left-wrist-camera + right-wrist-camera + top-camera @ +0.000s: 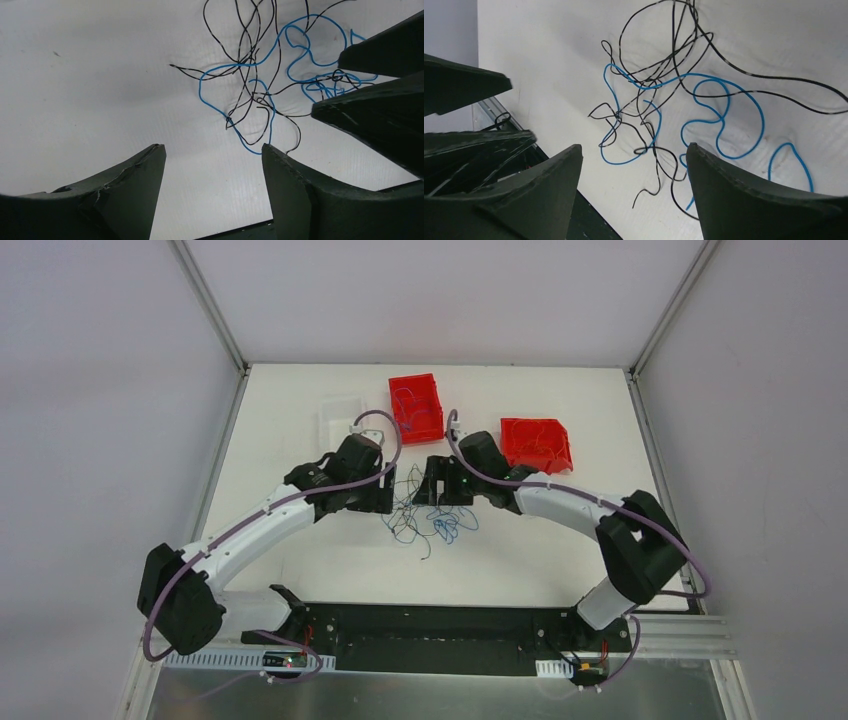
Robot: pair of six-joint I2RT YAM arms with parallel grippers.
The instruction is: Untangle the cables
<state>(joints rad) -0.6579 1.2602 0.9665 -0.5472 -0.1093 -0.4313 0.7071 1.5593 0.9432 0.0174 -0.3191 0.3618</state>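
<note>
Though tangled, cables (430,516) on white, grey-walled table (520,562)

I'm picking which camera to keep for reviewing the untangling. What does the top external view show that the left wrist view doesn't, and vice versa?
Only the top external view shows a red rectangular plastic bin, a second red bin right of it, and a translucent white box. Only the left wrist view resolves a thin black wire crossing a thin blue wire, and the left pincer open with nothing between its fingers. Both show the tangle of fine wires on the white table.
</note>
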